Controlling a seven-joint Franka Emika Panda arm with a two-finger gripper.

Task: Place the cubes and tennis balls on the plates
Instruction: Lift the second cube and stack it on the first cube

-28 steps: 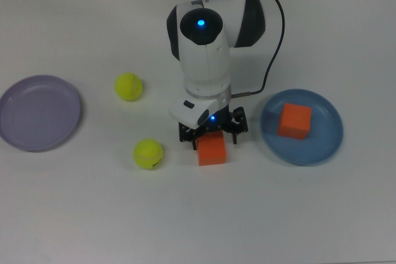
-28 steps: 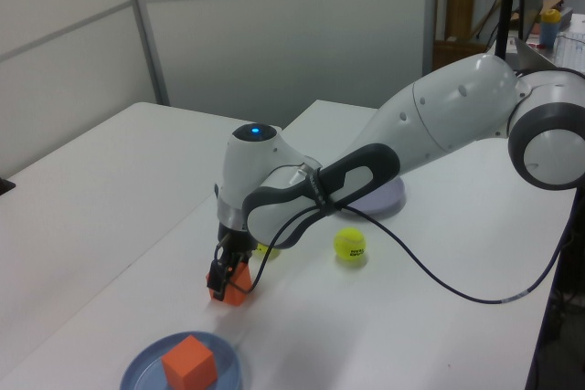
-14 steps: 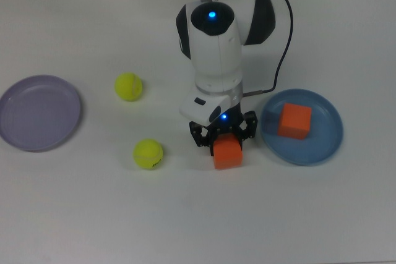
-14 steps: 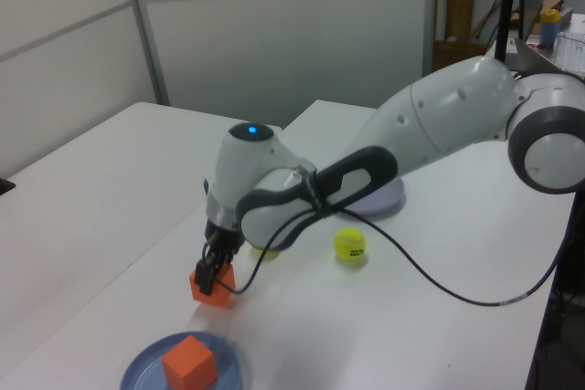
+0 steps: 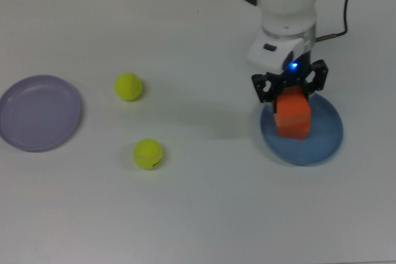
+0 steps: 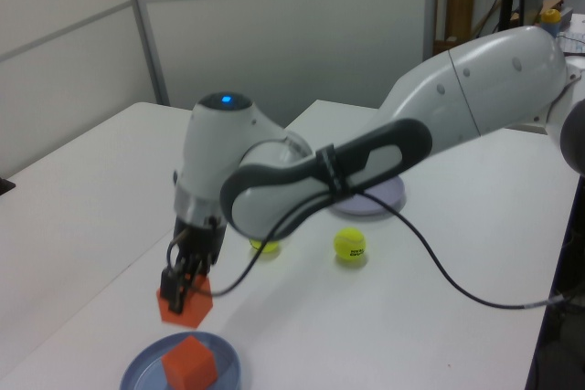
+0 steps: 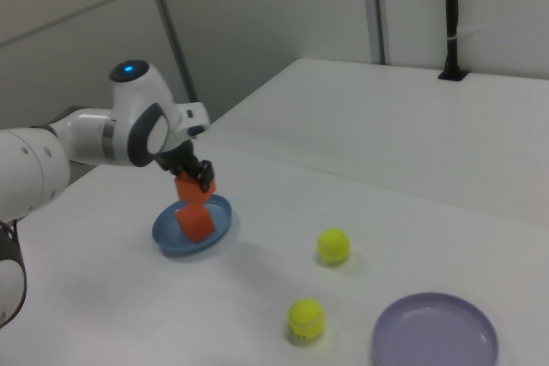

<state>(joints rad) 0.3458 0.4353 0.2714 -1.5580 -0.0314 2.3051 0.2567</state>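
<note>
Top view, near to far: one tennis ball (image 5: 148,153) at seven o'clock, another (image 5: 129,86) at nine, lavender plate (image 5: 38,112) bare, all awaiting; blue plate (image 5: 322,145) at three holds one cube (image 5: 294,128); gripper (image 5: 289,88) clamps second cube (image 5: 291,107) aloft above it.

Arm outstretched, tool (image 5: 289,89) downward, fingers clamped on a cube.

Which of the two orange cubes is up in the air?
The cube in the gripper: the held cube hangs above the blue plate, while the other cube rests on that plate.
</note>
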